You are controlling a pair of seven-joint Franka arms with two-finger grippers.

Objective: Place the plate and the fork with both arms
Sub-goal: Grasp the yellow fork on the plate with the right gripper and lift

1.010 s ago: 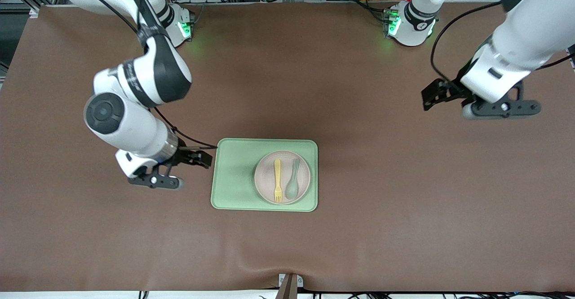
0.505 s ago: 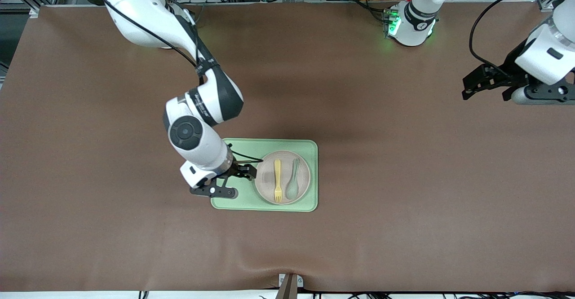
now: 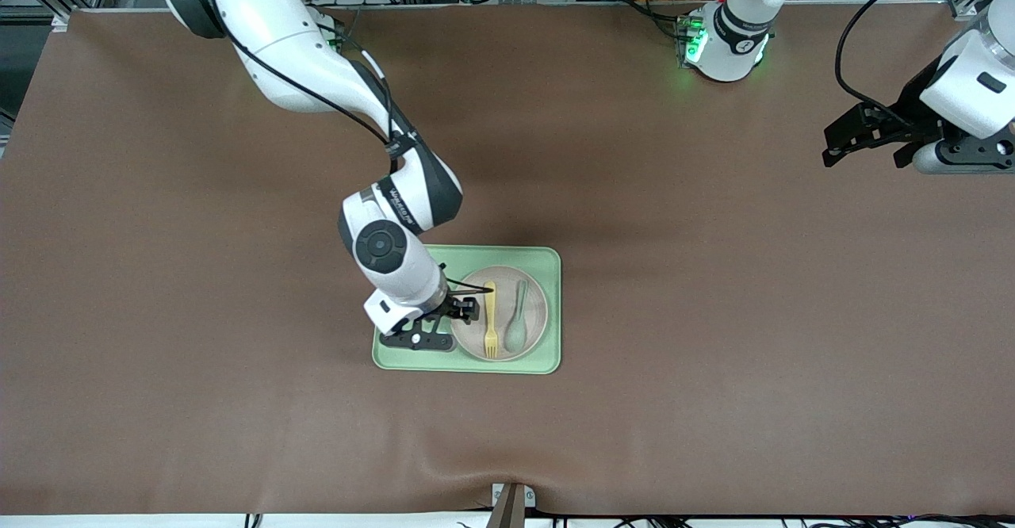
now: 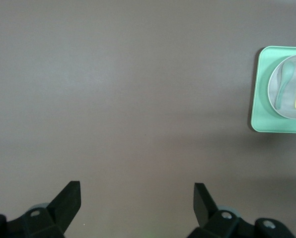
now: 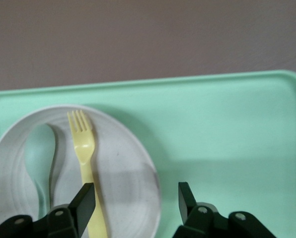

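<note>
the right gripper (image 3: 468, 308) hangs low over the plate (image 3: 533, 330), a little below centre of the front view, its jaws spread and holding nothing. in the right wrist view the fork (image 5: 88, 163) handle runs down toward one spread finger and the plate rim (image 5: 155, 198) lies between the two. the plate sits on the green tray (image 3: 412, 274) with the fork (image 3: 490, 318) and a grey-green spoon (image 3: 517, 322) lying side by side on it. this looks like the approach to a first pick; whether fork or plate is meant, i cannot tell. next the jaws must drop and close squarely on one of them. the left gripper (image 3: 860, 135) waits at the upper right edge over bare table (image 3: 714, 274), jaws spread.
</note>
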